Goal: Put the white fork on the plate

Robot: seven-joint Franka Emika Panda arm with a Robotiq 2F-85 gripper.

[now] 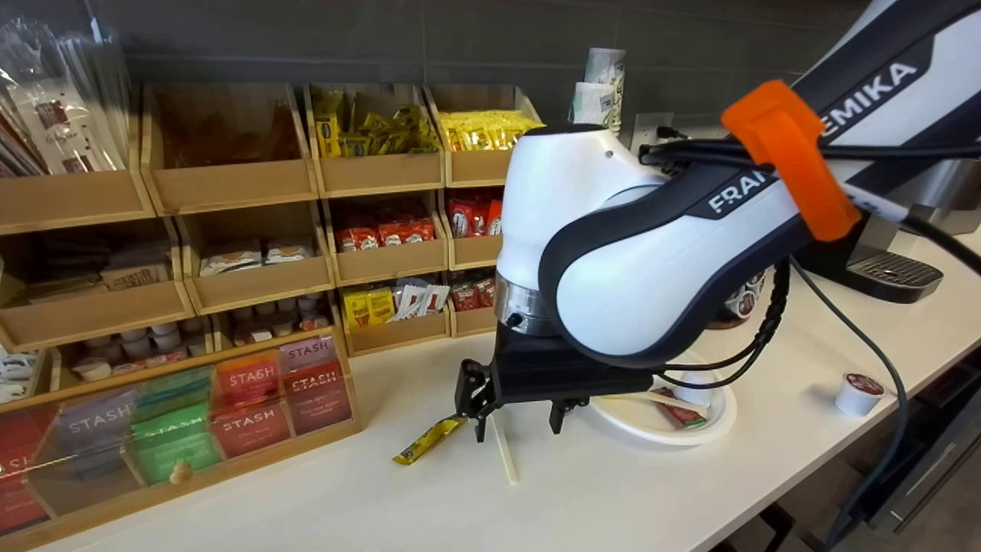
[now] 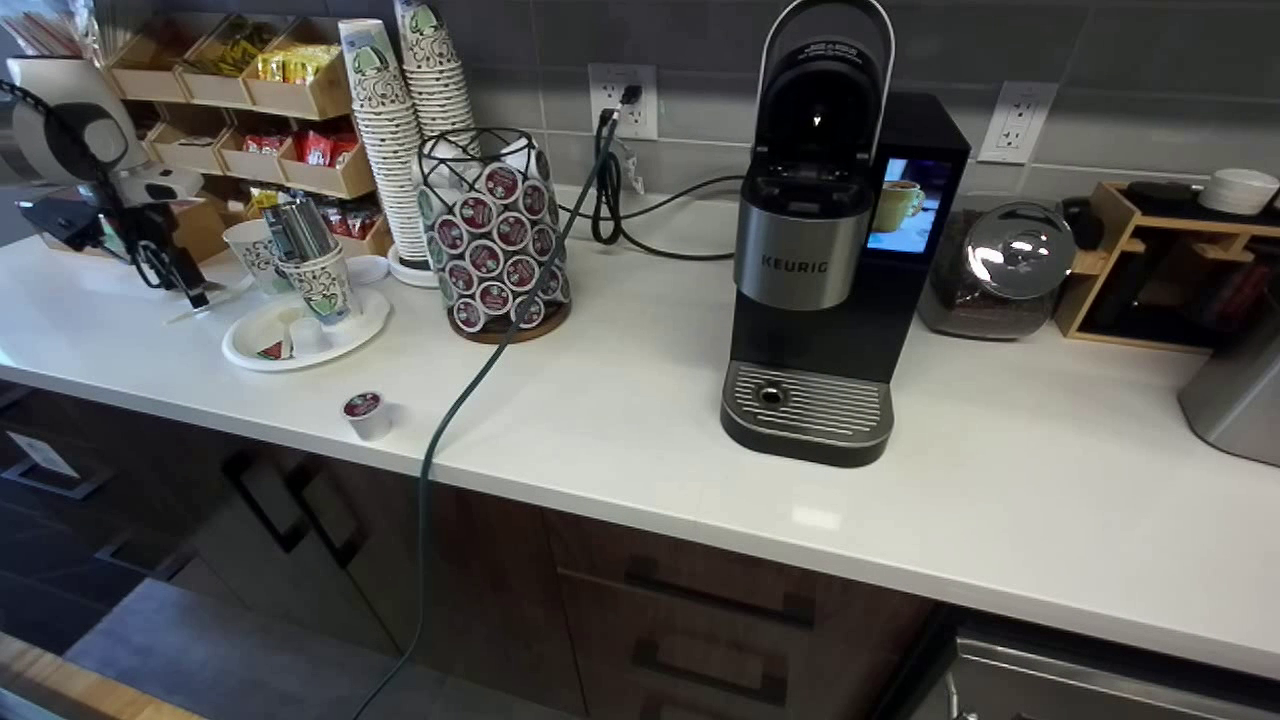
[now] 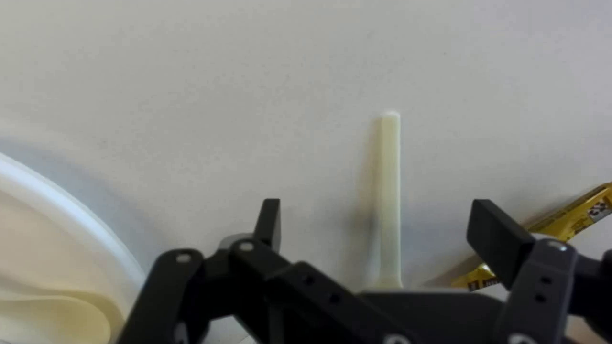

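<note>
One white fork (image 3: 390, 191) shows between the spread jaws of your gripper (image 3: 377, 212), likely for a crosswise pinch; the plate (image 3: 48, 243) lies left in the wrist view.

Gray tiled wall (image 2: 690, 40), top of the frame in both exterior views; two white outlets (image 2: 1018, 122) are set at upper center and upper right in an exterior view. The white tabletop (image 2: 620, 420) spans the middle, a small bright patch of light (image 2: 815, 517) on it below and right of center. Dark cabinets (image 2: 480, 590) and drawers (image 2: 600, 640) stand beneath; gray flooring (image 2: 250, 640) shows at lower left.
</note>
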